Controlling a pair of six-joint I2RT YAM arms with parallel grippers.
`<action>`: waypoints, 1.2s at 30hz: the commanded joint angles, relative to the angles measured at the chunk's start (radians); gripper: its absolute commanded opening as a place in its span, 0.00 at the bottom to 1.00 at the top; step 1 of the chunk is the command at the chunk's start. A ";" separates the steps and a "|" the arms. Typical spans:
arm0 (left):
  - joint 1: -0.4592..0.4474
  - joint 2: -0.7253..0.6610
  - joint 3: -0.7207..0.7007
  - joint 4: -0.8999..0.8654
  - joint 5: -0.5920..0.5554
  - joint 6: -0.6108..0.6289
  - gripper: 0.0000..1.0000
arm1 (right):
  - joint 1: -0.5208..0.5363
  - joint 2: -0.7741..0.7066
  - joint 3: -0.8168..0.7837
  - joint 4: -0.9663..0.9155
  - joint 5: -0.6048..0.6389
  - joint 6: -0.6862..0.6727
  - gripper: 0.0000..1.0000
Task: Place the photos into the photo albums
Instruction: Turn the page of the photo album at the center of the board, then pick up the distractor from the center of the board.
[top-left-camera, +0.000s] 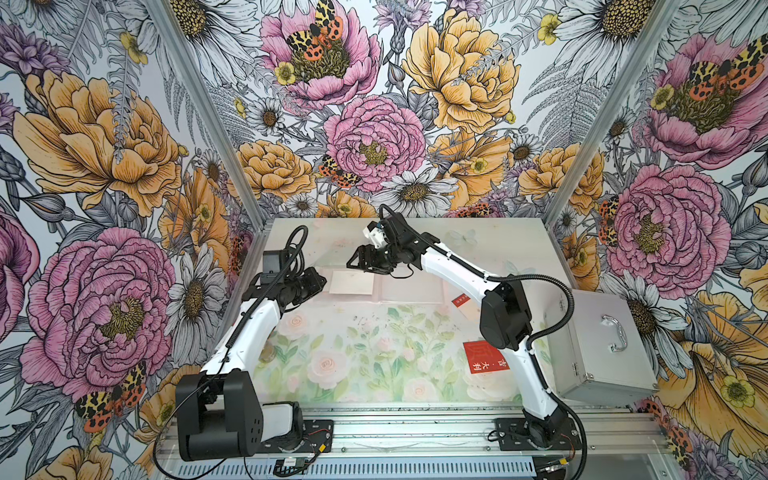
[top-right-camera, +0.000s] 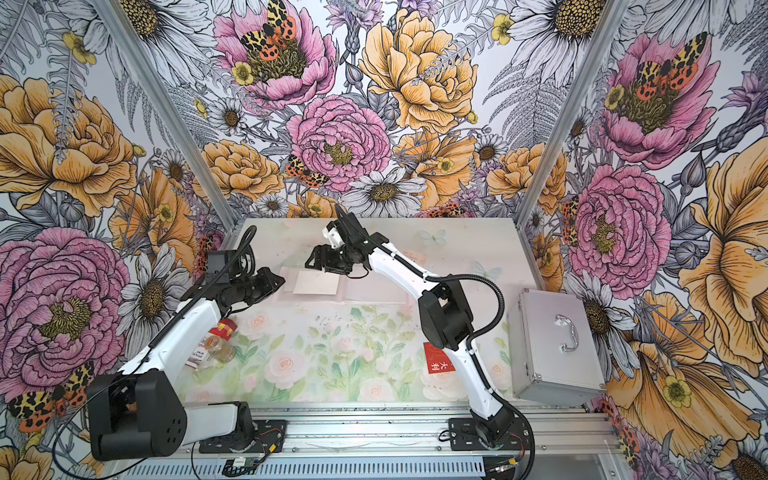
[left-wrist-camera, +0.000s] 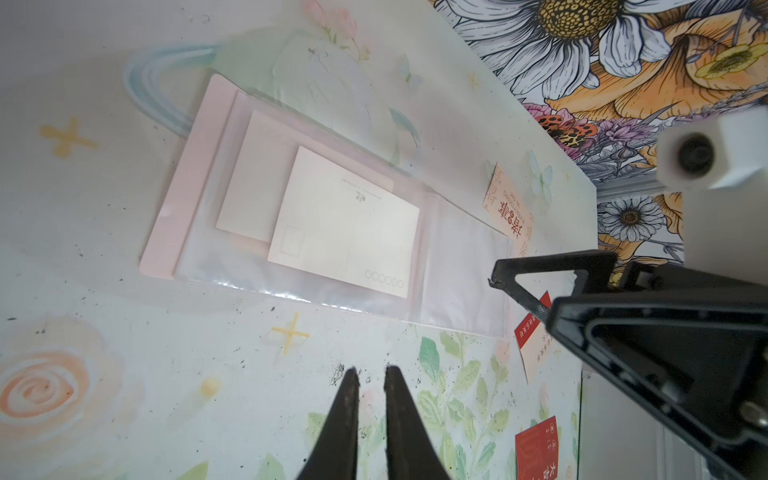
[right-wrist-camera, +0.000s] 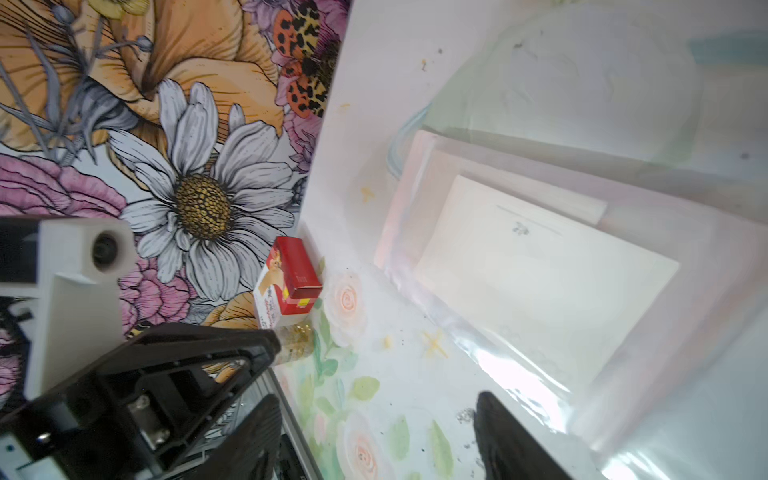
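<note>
Nearest us in the left wrist view, the two black fingers (left-wrist-camera: 345, 415) of the left tool (left-wrist-camera: 371, 374) stand almost together, with a thin slit between them and nothing in it. They hang over the flowered bench (left-wrist-camera: 166, 353), and the photo album (left-wrist-camera: 187, 199) lies ahead of the tips, apart from them. We see the album open and flat, its pale pink cover under clear sleeves. The right tool (right-wrist-camera: 376, 399) hangs above it with its fingers (right-wrist-camera: 249, 436) spread wide and empty. A cream card (left-wrist-camera: 345, 220), its back printed with a stamp box and a row of circles, lies askew on the page toward the left arm. It overlaps a second pale card (left-wrist-camera: 249, 183) that looks hazy under the plastic. We cannot tell whether the upper one is tucked into a sleeve or only resting on it. Loose on the bench are a cream card with red characters (left-wrist-camera: 509, 212) at the album's far right corner, a red-and-cream card (left-wrist-camera: 536, 332) beside its right end, and a red card with Chinese characters (top-left-camera: 486, 357) nearer the arm bases, partly hidden by the right arm. A silver metal case (top-left-camera: 598, 345) lies shut at the bench's right edge, handle up, its contents hidden. By the left wall, a red-and-white box (right-wrist-camera: 293, 282) and a small clear jar (top-right-camera: 218, 347) sit together, half covered by the left arm in a top view. The jar's contents are too blurred to name.
</note>
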 joint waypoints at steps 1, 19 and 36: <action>-0.040 0.015 -0.019 0.021 0.018 -0.004 0.16 | -0.003 -0.092 -0.091 -0.014 0.105 -0.051 0.75; -0.408 0.181 -0.019 0.221 -0.060 -0.129 0.16 | -0.069 -0.589 -0.950 0.185 0.406 0.021 0.72; -0.629 0.259 -0.038 0.336 -0.107 -0.178 0.17 | -0.237 -1.067 -1.448 0.093 0.539 0.227 0.70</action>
